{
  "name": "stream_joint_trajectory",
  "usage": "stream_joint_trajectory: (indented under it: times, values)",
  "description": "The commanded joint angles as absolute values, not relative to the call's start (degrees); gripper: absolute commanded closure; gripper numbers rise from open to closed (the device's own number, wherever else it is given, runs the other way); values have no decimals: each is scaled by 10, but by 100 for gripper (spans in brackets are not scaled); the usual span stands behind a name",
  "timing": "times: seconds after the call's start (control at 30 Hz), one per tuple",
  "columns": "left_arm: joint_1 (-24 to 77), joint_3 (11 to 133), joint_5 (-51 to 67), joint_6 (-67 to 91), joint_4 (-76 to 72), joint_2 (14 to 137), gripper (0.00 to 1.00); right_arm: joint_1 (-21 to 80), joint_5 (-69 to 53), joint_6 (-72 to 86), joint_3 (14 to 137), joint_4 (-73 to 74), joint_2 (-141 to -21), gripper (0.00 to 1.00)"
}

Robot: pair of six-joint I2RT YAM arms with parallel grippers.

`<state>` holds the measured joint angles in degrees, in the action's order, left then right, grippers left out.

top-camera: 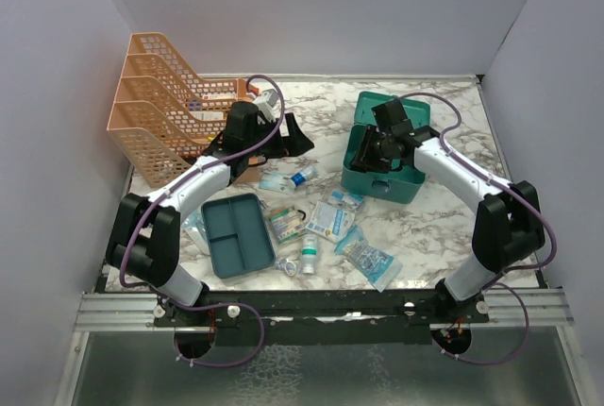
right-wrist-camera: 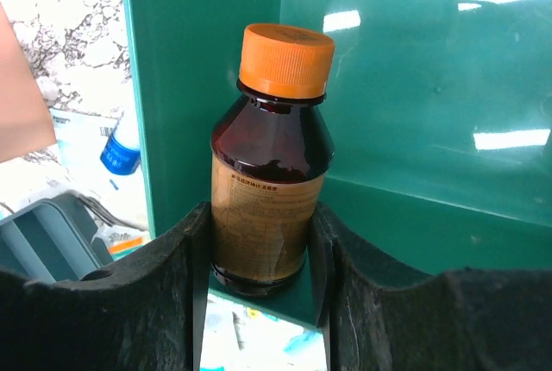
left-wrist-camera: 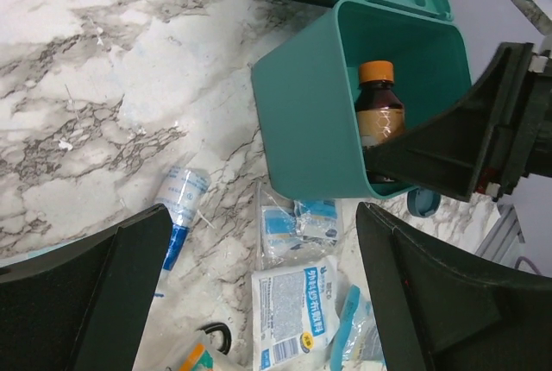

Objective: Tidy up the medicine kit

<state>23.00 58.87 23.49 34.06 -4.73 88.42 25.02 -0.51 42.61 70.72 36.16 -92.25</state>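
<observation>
The medicine kit (top-camera: pixel 382 184), a teal box with its lid (top-camera: pixel 396 109) open, stands at the right of the table. It also shows in the left wrist view (left-wrist-camera: pixel 302 112) and the right wrist view (right-wrist-camera: pixel 431 86). My right gripper (top-camera: pixel 373 149) reaches into the kit. In the right wrist view it (right-wrist-camera: pixel 263 242) is shut on a brown medicine bottle (right-wrist-camera: pixel 276 164) with an orange cap, close to the kit's wall. The bottle also shows in the left wrist view (left-wrist-camera: pixel 379 103). My left gripper (top-camera: pixel 288 134) hangs open and empty over the table left of the kit, with its jaws (left-wrist-camera: pixel 263 216) wide apart.
An orange mesh rack (top-camera: pixel 156 109) stands at the back left. A flat teal divided tray (top-camera: pixel 238 234) lies at the front. Loose packets (top-camera: pixel 332 217) (top-camera: pixel 368 257), a blue-capped vial (top-camera: pixel 302 177) and a small bottle (top-camera: pixel 309 257) lie between tray and kit.
</observation>
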Motion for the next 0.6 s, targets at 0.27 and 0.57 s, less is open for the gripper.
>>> stream_joint_trajectory:
  times: [0.27,0.57]
  values:
    - [233,631,262,274,-14,872,9,250,-46,370,743,302,-1005,68]
    - [233,630,274,277,-14,870,9,249,-98,356,723,255,-1044,66]
